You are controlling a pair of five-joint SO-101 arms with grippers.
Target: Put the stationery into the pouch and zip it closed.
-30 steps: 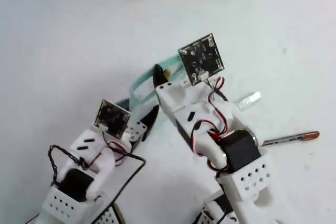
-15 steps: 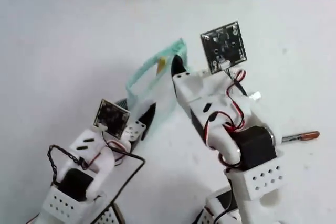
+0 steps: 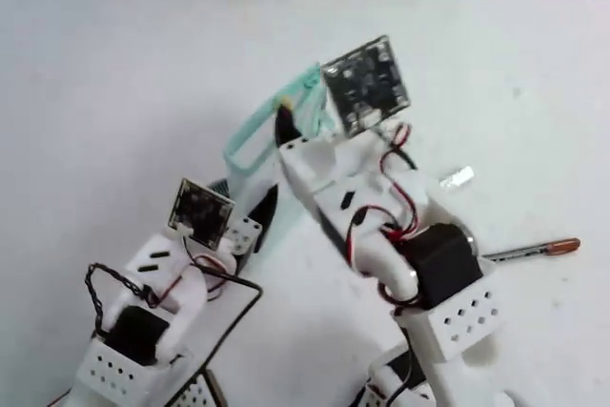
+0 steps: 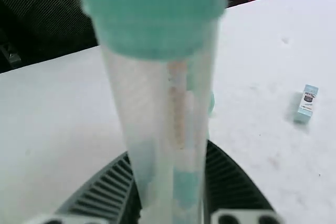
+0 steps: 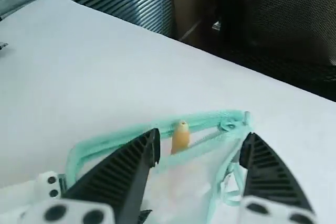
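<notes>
Near the middle of the table (image 3: 114,73), the pouch (image 3: 257,140) is seen with its teal-rimmed mouth standing open. A yellowish item (image 5: 180,136) is lodged just inside that rim; what kind of stationery it is cannot be told. Compared with a second ago, the pouch has been shifted further up the table and turned more steeply. Over the same time the right pincer (image 5: 202,142) has been swung out to the side and brought back over the opening. From this it is judged that one piece has been put in and that the mouth is being held ready for the rest, so the task is taken as partly done, with the zip not yet closed. One end of the pouch is clamped between the jaws of the left pincer (image 4: 170,187), which is closed on it. The jaws of the right pincer are spread apart, one on either side of the open rim, with nothing gripped between them. A small block (image 3: 456,178), likely an eraser, and a pen (image 3: 529,252) are left lying on the table beside the right arm, well apart from the pouch.
</notes>
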